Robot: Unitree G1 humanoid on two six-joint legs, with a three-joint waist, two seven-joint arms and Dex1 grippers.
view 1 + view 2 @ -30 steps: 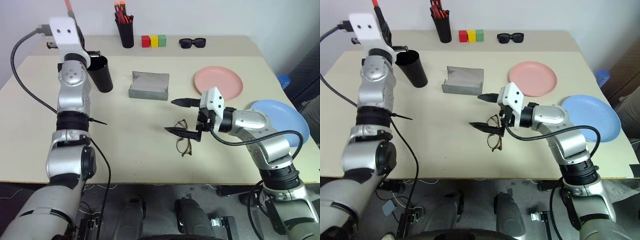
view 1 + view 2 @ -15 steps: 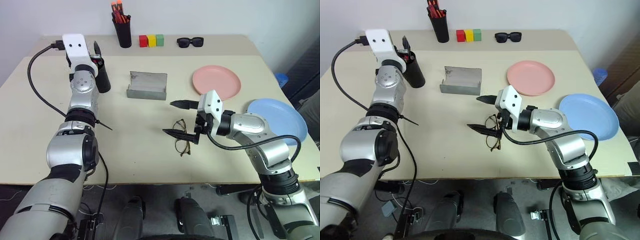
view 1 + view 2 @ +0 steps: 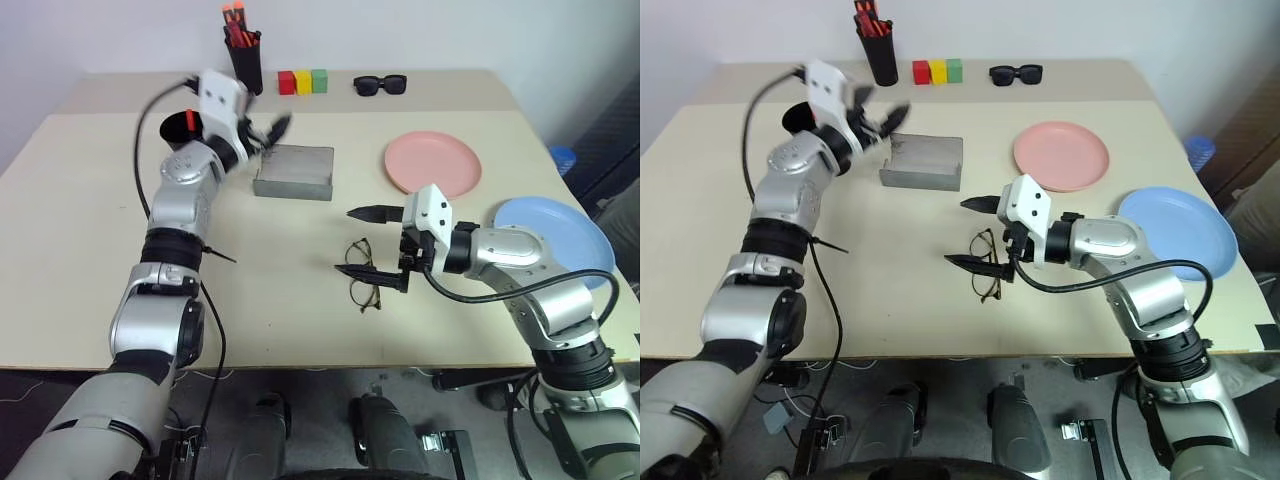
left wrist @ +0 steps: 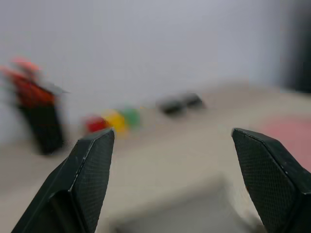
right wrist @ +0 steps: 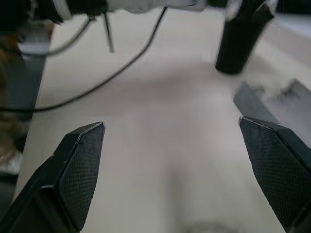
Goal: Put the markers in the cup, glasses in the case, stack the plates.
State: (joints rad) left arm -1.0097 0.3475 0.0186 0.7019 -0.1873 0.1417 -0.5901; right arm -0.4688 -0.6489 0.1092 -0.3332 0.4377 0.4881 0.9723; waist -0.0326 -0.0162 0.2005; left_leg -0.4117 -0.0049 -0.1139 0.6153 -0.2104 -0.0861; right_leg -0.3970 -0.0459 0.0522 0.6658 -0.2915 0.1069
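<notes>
Glasses (image 3: 364,276) lie on the table (image 3: 80,250), near the front edge, folded arms partly open. The right gripper (image 3: 372,244) is above them with its fingers wide apart and holds nothing; the lower finger only crosses the frame in the view, well above the table. The grey case (image 3: 294,173) stands open further back. The left gripper (image 3: 885,118) hangs beside the left end of the case, blurred, fingers apart and empty. The black cup (image 3: 180,130) is behind the left arm, partly hidden. The pink plate (image 3: 436,165) lies right of the case, and the blue plate (image 3: 556,232) is at the right edge, apart from the pink one.
</notes>
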